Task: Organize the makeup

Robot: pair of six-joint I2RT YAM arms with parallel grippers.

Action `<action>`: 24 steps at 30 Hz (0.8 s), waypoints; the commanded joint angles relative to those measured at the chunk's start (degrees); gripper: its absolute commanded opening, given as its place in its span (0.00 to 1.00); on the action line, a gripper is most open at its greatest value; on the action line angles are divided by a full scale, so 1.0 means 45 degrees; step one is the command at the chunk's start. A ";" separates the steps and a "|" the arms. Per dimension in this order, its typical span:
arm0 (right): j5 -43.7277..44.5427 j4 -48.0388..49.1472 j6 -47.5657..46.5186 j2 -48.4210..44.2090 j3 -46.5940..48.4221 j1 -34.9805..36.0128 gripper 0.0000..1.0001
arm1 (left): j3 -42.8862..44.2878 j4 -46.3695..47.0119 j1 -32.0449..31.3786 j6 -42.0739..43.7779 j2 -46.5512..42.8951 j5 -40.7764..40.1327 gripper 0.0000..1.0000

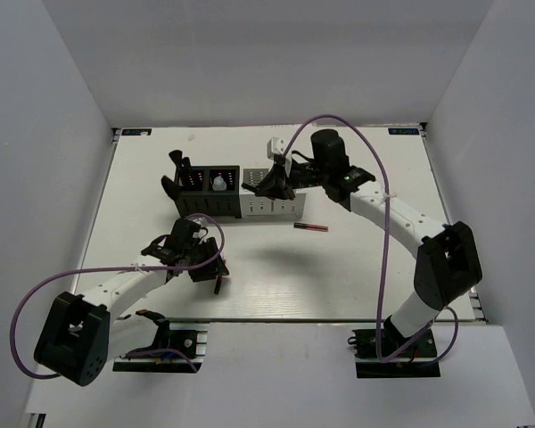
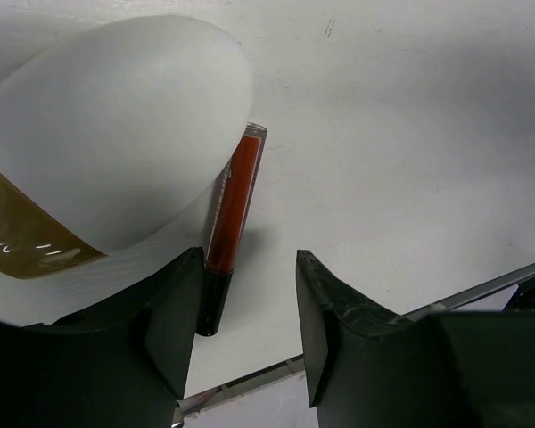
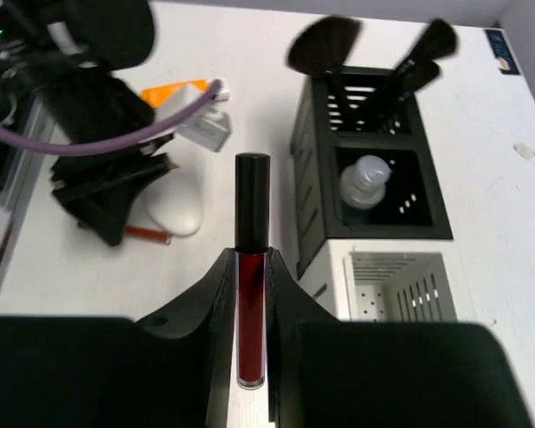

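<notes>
My right gripper (image 3: 252, 259) is shut on a red-and-black stick (image 3: 251, 294), cap pointing away, held above the white organizer (image 3: 401, 276); in the top view this gripper (image 1: 275, 183) hovers over the boxes. My left gripper (image 2: 250, 330) is open just above the table. A white egg-shaped sponge (image 2: 116, 134) and a red stick with a black cap (image 2: 232, 223) lie just ahead of its left finger (image 2: 174, 330). Black brushes (image 3: 410, 53) and a clear bottle (image 3: 366, 183) stand in the black organizer (image 3: 321, 178). Another stick (image 1: 310, 227) lies on the table.
The orange and whitish parts by the left arm's purple cable (image 3: 116, 143) are its wrist camera. The black organizer (image 1: 209, 192) and white organizer (image 1: 272, 205) stand side by side mid-table. The table's near edge (image 2: 481, 285) is close to the left gripper.
</notes>
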 commanded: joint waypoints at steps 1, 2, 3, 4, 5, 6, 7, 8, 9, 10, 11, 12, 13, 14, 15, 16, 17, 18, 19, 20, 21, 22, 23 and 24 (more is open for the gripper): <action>-0.0448 0.6070 0.3564 0.0076 -0.1360 -0.0317 0.00 | -0.0180 0.0125 -0.0050 -0.0021 -0.0117 -0.0221 0.56; -0.0408 0.7647 0.3975 0.0522 -0.1401 -0.0317 0.00 | -0.0199 0.0126 -0.0050 -0.0021 -0.0078 -0.0260 0.56; -0.0427 0.8185 0.4559 0.0797 -0.1247 -0.0414 0.00 | -0.0180 0.0106 -0.0050 -0.0021 -0.0059 -0.0318 0.56; -0.0331 0.8712 0.4874 0.1070 -0.1168 -0.0473 0.00 | -0.0180 0.0068 -0.0050 -0.0021 -0.0058 -0.0357 0.56; -0.0214 0.9665 0.5071 0.1576 -0.1070 -0.0473 0.00 | -0.0161 0.0048 -0.0166 -0.0041 -0.0078 -0.0396 0.55; -0.0058 0.9945 0.5112 0.1852 -0.0915 -0.0512 0.00 | -0.0161 -0.0010 -0.0168 -0.0060 -0.0097 -0.0455 0.55; 0.0002 1.0180 0.5209 0.2357 -0.0488 -0.0512 0.00 | -0.0141 -0.0069 -0.0168 -0.0061 -0.0117 -0.0552 0.56; 0.0060 1.0395 0.5248 0.2575 -0.0271 -0.0551 0.00 | -0.0122 -0.0108 -0.0168 -0.0099 -0.0136 -0.0592 0.55; 0.0177 1.0436 0.5326 0.2790 0.0022 -0.0532 0.00 | -0.0122 -0.0186 -0.0168 -0.0158 -0.0175 -0.0631 0.55; 0.0236 1.0475 0.5365 0.3005 0.0527 -0.0551 0.00 | -0.0122 -0.0225 -0.0284 -0.0177 -0.0272 -0.0689 0.55; 0.0353 1.0514 0.5521 0.3393 0.0745 -0.0590 0.00 | -0.0160 -0.0264 -0.0285 -0.0216 -0.0312 -0.0728 0.55; 0.0547 1.0553 0.5657 0.3610 0.0999 -0.0610 0.00 | -0.0161 -0.0342 -0.0285 -0.0275 -0.0351 -0.0748 0.55; 0.0627 1.0592 0.5775 0.3844 0.1175 -0.0707 0.00 | -0.0180 -0.0382 -0.0285 -0.0314 -0.0429 -0.0768 0.55; 0.0821 1.0940 0.5950 0.4214 0.1390 -0.0727 0.00 | -0.0180 -0.0459 -0.0401 -0.0353 -0.0449 -0.0845 0.55; 0.0939 1.1099 0.5952 0.4334 0.1430 -0.0747 0.00 | -0.0161 -0.0518 -0.0402 -0.0373 -0.0488 -0.0885 0.55; 0.1095 1.1100 0.5952 0.4528 0.1489 -0.0766 0.00 | -0.0103 -0.0577 -0.0402 -0.0392 -0.0507 -0.0904 0.55; 0.1251 1.1100 0.6358 0.4782 0.1625 -0.0824 0.00 | -0.0083 -0.0616 -0.0402 -0.0412 -0.0566 -0.0982 0.55; 0.1349 1.1081 0.6478 0.4900 0.1703 -0.0864 0.00 | -0.0063 -0.0713 -0.0402 -0.0451 -0.0586 -0.0983 0.55; 0.1389 1.1081 0.6518 0.5095 0.1724 -0.0961 0.00 | -0.0024 -0.0772 -0.0402 -0.0470 -0.0624 -0.1002 0.55; 0.1428 1.1081 0.6537 0.5174 0.1608 -0.0981 0.00 | 0.0034 -0.0889 -0.0518 -0.0490 -0.0702 -0.1080 0.55; 0.1390 1.1119 0.6480 0.5213 0.1510 -0.1020 0.00 | 0.0073 -0.0948 -0.0519 -0.0510 -0.0742 -0.1119 0.55; 0.1370 1.1158 0.6440 0.5214 0.1374 -0.1059 0.00 | 0.0074 -0.0987 -0.0519 -0.0529 -0.0819 -0.1119 0.55; 0.1312 1.1197 0.6421 0.5214 0.1102 -0.1079 0.00 | 0.0074 -0.1007 -0.0519 -0.0568 -0.0839 -0.1158 0.55; 0.1272 1.1198 0.6363 0.5214 0.0944 -0.1098 0.00 | 0.0074 -0.1046 -0.0519 -0.0568 -0.0840 -0.1158 0.55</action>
